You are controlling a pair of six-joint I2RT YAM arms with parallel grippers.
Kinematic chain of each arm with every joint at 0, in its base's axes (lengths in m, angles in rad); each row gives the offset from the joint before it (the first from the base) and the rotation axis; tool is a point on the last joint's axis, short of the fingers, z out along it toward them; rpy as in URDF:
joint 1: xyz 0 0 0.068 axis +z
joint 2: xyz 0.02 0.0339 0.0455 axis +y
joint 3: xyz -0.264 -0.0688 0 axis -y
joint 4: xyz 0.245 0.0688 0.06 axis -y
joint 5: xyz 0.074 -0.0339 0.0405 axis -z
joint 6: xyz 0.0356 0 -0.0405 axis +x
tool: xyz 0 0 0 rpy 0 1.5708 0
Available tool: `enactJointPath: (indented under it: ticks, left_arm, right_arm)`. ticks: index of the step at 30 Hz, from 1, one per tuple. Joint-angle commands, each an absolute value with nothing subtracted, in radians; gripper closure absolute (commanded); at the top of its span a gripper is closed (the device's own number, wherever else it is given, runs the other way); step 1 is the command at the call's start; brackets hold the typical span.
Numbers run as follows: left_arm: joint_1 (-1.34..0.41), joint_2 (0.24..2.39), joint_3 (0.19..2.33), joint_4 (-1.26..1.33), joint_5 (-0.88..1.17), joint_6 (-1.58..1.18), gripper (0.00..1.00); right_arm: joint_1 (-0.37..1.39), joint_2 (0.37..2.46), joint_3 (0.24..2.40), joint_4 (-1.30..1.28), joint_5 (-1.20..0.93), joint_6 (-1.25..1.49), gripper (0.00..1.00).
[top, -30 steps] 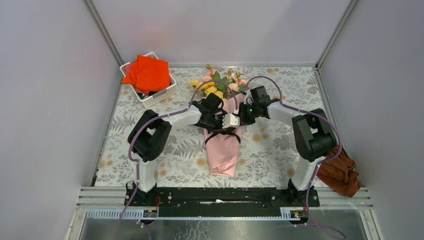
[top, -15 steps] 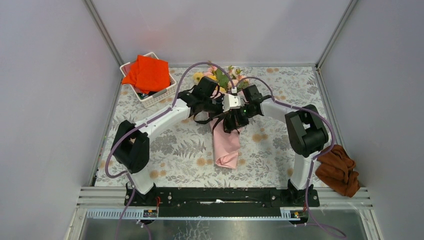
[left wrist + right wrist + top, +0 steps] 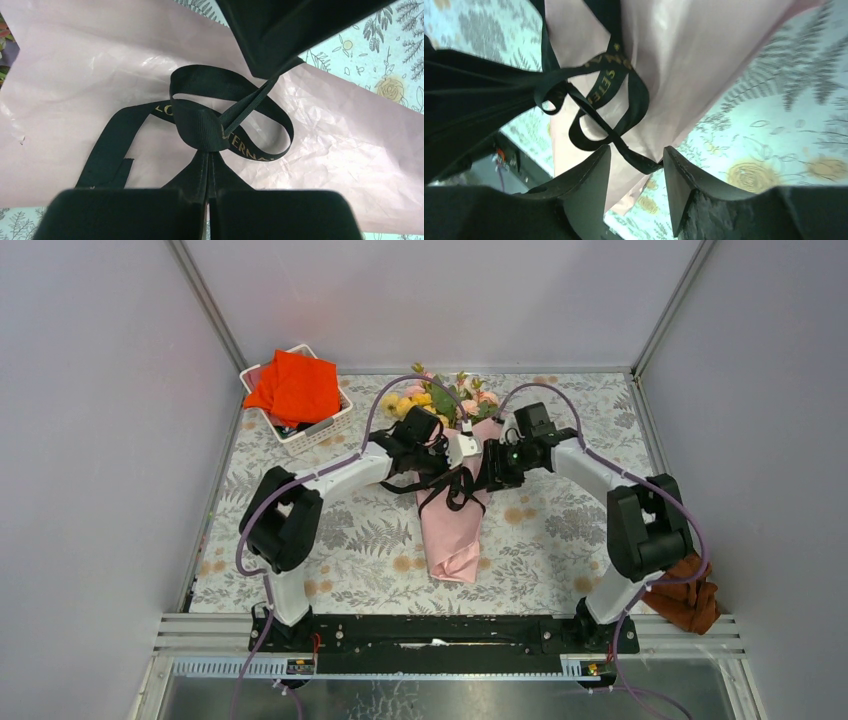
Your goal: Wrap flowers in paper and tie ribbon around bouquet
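On the left, the left gripper point(image 3: 207, 196) stayed pressed together, pinching one tail of the ribbon point(image 3: 200, 125) just below its knot. In the middle, the bouquet point(image 3: 452, 530) lay on the table point(image 3: 340, 540) with its flowers point(image 3: 445, 400) toward the back wall. The ribbon was looped and knotted over the pink paper point(image 3: 75, 90) at its waist. On the right, the right gripper point(image 3: 636, 154), clamped a second before, had just spread its jaws, and the other tail lay loose in the gap. To my eye that meant the knot had not yet been pulled snug and the tying was still under way.
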State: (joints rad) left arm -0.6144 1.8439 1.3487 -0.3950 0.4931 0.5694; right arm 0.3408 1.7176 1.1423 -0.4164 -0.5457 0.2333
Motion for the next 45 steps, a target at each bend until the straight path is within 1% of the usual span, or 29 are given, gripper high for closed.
enactJointPath:
  ticks: [1,3,5,7,9,12,15,19,22,31,36,43,45]
  left_arm:
    - [-0.606,1.860,1.336,-0.277,0.492,0.502,1.00]
    - [-0.604,1.861,1.331,-0.257,0.490,0.487,1.00]
    - [-0.599,1.862,1.326,-0.244,0.492,0.475,1.00]
    - [-0.592,1.862,1.319,-0.235,0.492,0.463,1.00]
    - [-0.585,1.867,1.316,-0.231,0.503,0.456,1.00]
    - [-0.578,1.879,1.317,-0.229,0.509,0.454,1.00]
    - [-0.571,1.891,1.321,-0.236,0.526,0.452,1.00]
    - [-0.565,1.901,1.321,-0.232,0.537,0.445,1.00]
    - [-0.563,1.904,1.323,-0.232,0.540,0.438,1.00]
    - [-0.561,1.928,1.354,-0.249,0.556,0.427,1.00]
    - [-0.561,1.928,1.349,-0.249,0.556,0.430,1.00]
    - [-0.561,1.934,1.354,-0.251,0.548,0.427,1.00]
    - [-0.561,1.936,1.355,-0.251,0.542,0.428,1.00]
  right_arm:
    - [0.340,1.637,1.143,-0.380,-0.343,0.274,0.52]
    - [0.350,1.570,1.105,-0.327,-0.313,0.241,0.55]
    - [0.362,1.478,1.014,-0.189,-0.376,0.218,0.58]
    - [0.379,1.393,0.878,0.049,-0.484,0.249,0.64]
    - [0.431,1.345,0.749,0.324,-0.548,0.268,0.66]
    - [0.537,1.326,0.614,0.591,-0.503,0.199,0.62]
    - [0.586,1.341,0.535,0.783,-0.429,0.054,0.57]
    - [0.591,1.416,0.552,0.796,-0.379,-0.060,0.54]
    - [0.596,1.454,0.554,0.790,-0.355,-0.088,0.54]
    - [0.597,1.530,0.542,0.819,-0.323,-0.043,0.54]
    - [0.598,1.531,0.539,0.752,-0.297,-0.039,0.51]
    - [0.600,1.542,0.518,0.737,-0.338,-0.022,0.53]
    - [0.602,1.537,0.507,0.741,-0.342,-0.023,0.55]
